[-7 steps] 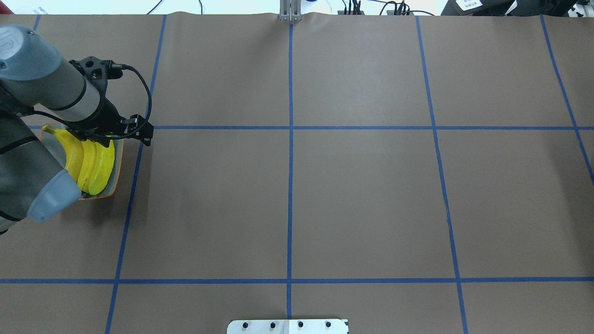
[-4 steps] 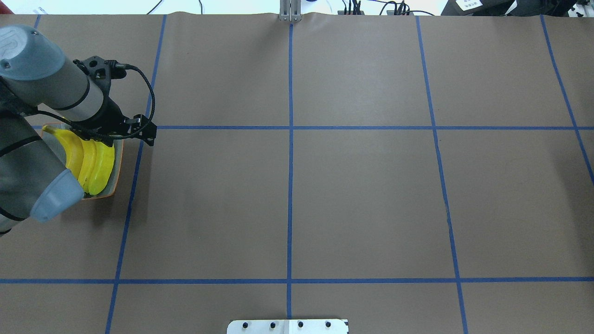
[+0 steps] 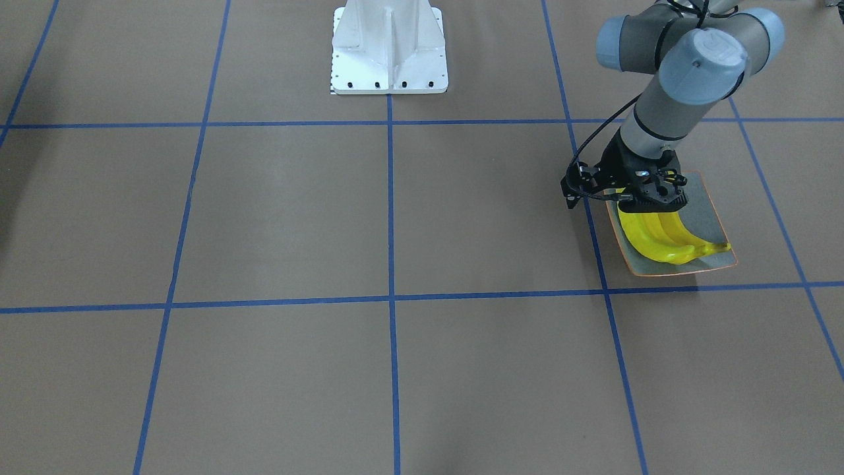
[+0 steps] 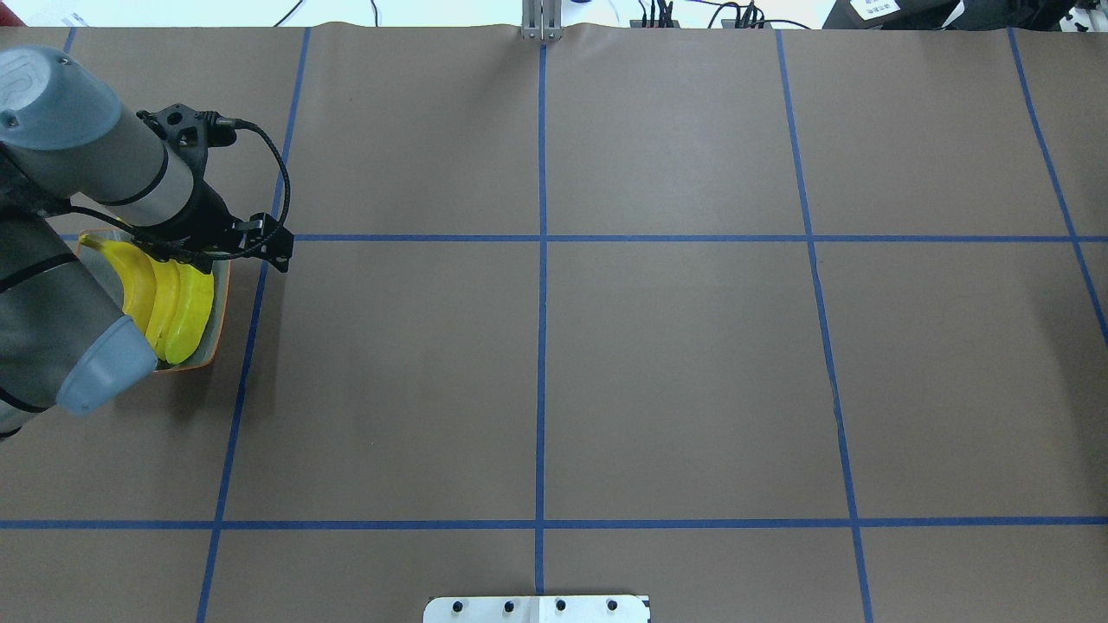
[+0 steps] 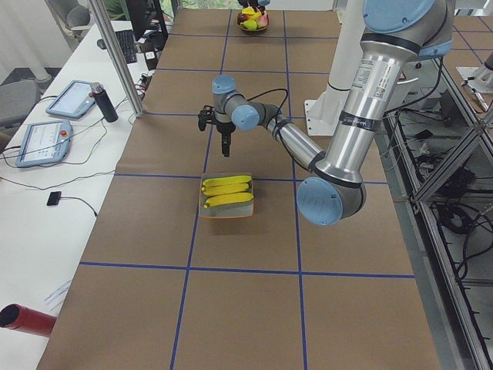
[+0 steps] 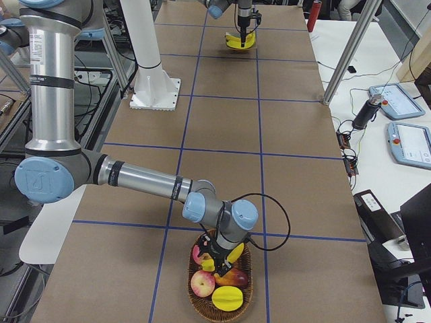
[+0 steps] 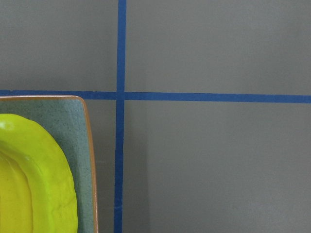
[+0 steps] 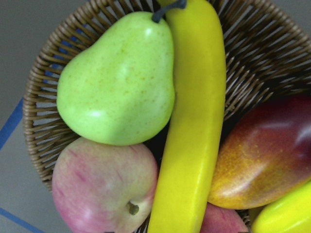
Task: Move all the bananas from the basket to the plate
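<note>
Three yellow bananas [image 4: 169, 303] [image 3: 659, 241] lie side by side on the grey-green, orange-rimmed plate [image 4: 221, 320] [image 7: 73, 126] at the table's left end. My left gripper [image 3: 649, 206] [image 5: 224, 150] hangs just above the plate's inner edge, holding nothing; it is open. Another banana [image 8: 194, 136] [image 6: 236, 253] lies in the wicker basket [image 6: 202, 299] [image 8: 43, 97] at the right end. My right gripper [image 6: 221, 258] is low over that banana; it is open.
A green pear [image 8: 116, 77], a pink apple [image 8: 102, 184] and a red-orange mango [image 8: 267, 155] crowd the basket around the banana. The white robot base [image 3: 389, 46] stands at the table's near middle. Blue tape lines [image 4: 541, 260] grid the brown table.
In the overhead view my left wrist has shifted slightly right, away from the plate's middle. The three bananas on the plate have not moved.
</note>
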Robot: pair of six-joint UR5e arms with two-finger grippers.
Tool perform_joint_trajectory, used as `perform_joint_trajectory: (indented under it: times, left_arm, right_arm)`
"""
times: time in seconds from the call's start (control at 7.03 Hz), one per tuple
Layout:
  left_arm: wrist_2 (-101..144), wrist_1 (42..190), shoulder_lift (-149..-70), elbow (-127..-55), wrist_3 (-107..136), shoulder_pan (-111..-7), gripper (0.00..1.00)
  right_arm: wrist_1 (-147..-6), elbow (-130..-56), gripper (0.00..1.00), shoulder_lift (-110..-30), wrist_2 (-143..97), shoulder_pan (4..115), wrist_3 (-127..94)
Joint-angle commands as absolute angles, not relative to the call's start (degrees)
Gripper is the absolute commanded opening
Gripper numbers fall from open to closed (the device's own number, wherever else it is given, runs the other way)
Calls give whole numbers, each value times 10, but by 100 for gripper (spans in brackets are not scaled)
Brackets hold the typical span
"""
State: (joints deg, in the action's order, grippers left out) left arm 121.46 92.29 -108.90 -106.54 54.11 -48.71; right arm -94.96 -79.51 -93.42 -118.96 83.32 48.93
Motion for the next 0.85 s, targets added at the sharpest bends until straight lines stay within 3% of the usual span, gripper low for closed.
perform_joint_trajectory:
  times: [0.0, 0.71]
  left_arm:
    - [1215, 923, -1089, -1067, 541, -486, 100]
    - [1215, 924, -1088, -1069, 555, -482, 100]
  right_arm:
    - [-949, -795, 80, -929, -1187, 828, 485]
    - [-949, -782, 78, -915, -1178, 815, 486]
